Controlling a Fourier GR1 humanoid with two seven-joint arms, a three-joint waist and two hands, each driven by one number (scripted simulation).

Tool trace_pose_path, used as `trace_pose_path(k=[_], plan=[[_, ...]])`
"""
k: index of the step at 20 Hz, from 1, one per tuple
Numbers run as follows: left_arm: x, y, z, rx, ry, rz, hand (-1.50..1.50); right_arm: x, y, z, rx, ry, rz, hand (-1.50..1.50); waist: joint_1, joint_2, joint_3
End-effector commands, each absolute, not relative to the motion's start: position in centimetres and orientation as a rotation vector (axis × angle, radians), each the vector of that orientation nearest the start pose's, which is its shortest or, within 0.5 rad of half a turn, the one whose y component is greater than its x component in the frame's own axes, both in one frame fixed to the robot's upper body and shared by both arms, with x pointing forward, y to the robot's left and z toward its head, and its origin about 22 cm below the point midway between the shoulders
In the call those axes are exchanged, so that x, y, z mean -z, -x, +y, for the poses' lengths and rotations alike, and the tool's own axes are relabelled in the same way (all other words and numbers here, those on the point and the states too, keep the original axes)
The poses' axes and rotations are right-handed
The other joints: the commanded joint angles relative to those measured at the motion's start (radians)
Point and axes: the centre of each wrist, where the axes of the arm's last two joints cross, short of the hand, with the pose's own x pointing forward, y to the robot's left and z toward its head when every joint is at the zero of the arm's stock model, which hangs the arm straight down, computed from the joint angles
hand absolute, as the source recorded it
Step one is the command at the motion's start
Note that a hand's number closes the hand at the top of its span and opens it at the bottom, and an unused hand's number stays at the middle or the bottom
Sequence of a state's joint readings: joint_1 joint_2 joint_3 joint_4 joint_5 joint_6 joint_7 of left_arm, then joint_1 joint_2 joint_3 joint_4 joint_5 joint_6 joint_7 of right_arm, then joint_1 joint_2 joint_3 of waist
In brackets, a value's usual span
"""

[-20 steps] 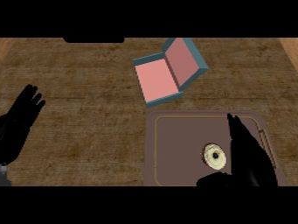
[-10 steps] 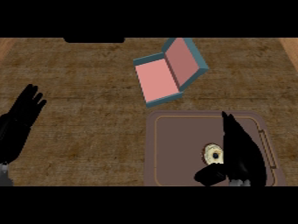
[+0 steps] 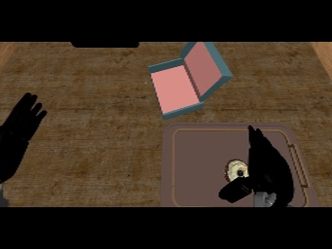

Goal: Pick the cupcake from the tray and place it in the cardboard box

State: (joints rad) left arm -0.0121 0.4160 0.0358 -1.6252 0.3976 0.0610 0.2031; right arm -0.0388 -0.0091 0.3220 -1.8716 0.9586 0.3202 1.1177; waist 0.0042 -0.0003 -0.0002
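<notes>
My right hand (image 3: 267,168) cups the cupcake (image 3: 235,169) on the tray (image 3: 197,160), fingers straight, thumb underneath, not yet closed. The box (image 3: 188,80) lies open beyond. Left hand (image 3: 11,138) rests open.

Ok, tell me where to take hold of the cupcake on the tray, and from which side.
Probably by its round sides, coming down from above. The cupcake sits upright on the flat tray, its pale top facing up, with bare tray to its left for the thumb. The right hand already covers its right edge, so fingers would go on that side. The box lies open beyond the tray.
</notes>
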Motion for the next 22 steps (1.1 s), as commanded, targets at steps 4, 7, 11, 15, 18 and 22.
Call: trace_pose_path(k=[4,7,11,15,18,22], plan=[[-5.5,-23.8,32.9,-0.054,-0.054,-1.456,0.0,-7.8,-22.8,-14.9,-0.648,0.881,-0.551,-1.5,0.0,-0.001,0.0],[-5.7,-24.4,31.3,-0.043,-0.05,-1.44,0.0,-6.1,-22.9,-15.0,-0.664,0.873,-0.528,-1.5,-0.002,0.0,0.0],[-5.3,-24.7,32.6,-0.053,-0.065,-1.442,0.0,-4.8,-22.2,-14.5,-0.663,0.86,-0.501,-1.5,-0.004,0.0,0.0],[-5.0,-23.2,32.8,-0.065,-0.066,-1.441,0.0,-5.3,-22.2,-14.7,-0.667,0.855,-0.504,-1.5,-0.001,-0.001,0.0],[-5.6,-24.7,32.4,-0.046,-0.047,-1.449,0.0,-3.5,-23.1,-12.6,-0.634,0.853,-0.533,-1.5,0.001,0.001,0.0],[-4.7,-25.9,32.6,-0.042,-0.057,-1.443,0.0,-2.7,-24.4,-14.2,-0.653,0.86,-0.517,-1.5,-0.004,0.002,0.0]])
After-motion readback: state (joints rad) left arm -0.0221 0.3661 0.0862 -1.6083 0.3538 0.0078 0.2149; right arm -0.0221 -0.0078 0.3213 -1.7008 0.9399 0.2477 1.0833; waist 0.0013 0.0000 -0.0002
